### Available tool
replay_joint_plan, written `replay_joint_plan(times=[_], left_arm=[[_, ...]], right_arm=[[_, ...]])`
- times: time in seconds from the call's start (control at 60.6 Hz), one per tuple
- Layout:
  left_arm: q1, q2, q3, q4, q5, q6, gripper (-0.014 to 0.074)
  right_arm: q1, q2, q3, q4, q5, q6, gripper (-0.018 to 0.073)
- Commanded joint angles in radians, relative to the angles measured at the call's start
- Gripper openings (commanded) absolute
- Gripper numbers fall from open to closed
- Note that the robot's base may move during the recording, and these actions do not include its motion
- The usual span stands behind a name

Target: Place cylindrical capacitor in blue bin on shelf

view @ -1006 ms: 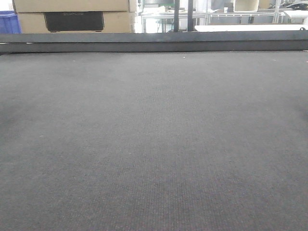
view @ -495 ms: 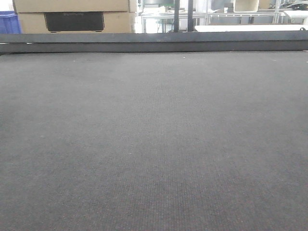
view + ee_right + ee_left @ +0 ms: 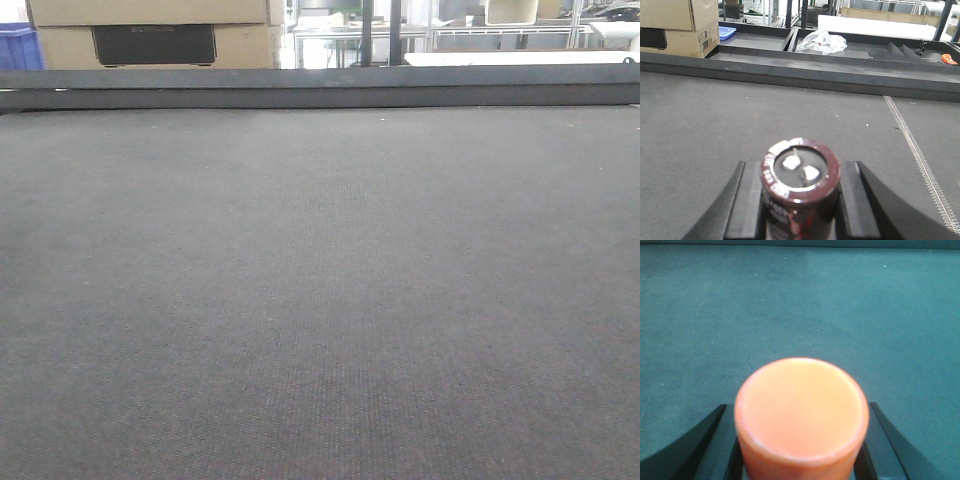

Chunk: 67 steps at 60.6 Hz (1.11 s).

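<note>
Right gripper (image 3: pixel 800 202) is clamping capacitor (image 3: pixel 800 172) by its sides at 6 o'clock: rigid, probably light, glossy sleeve looking slippery. Left gripper (image 3: pixel 801 452) is holding orange cylinder (image 3: pixel 801 407).

The cylindrical capacitor (image 3: pixel 800 185) is dark maroon-brown with a maroon rim and two whitish spots on top. The orange cylinder (image 3: pixel 801 410) is plain. The right gripper (image 3: pixel 800 167) and the left gripper (image 3: pixel 799 407) are black. The mat (image 3: pixel 320 300) is dark grey with a fine woven grain and, at four o'clock in the right wrist view, a pale stitched line (image 3: pixel 917 150). At eleven o'clock the tray (image 3: pixel 726 32) is blue and the cardboard box (image 3: pixel 685 25) is tan.
</note>
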Motion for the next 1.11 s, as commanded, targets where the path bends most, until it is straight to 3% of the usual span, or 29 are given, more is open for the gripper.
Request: replay_joint_plan(times=[0.0,1.089], left_arm=[[-0.006,-0.007,-0.005,0.001,-0.020,-0.004,-0.0111],[-0.006,-0.007,-0.005,0.001,-0.020,-0.004,-0.0111]], right_arm=[[-0.001,-0.007,-0.006,0.003,-0.026,0.000,-0.0060],[-0.001,-0.007,-0.006,0.003,-0.026,0.000,-0.0060]])
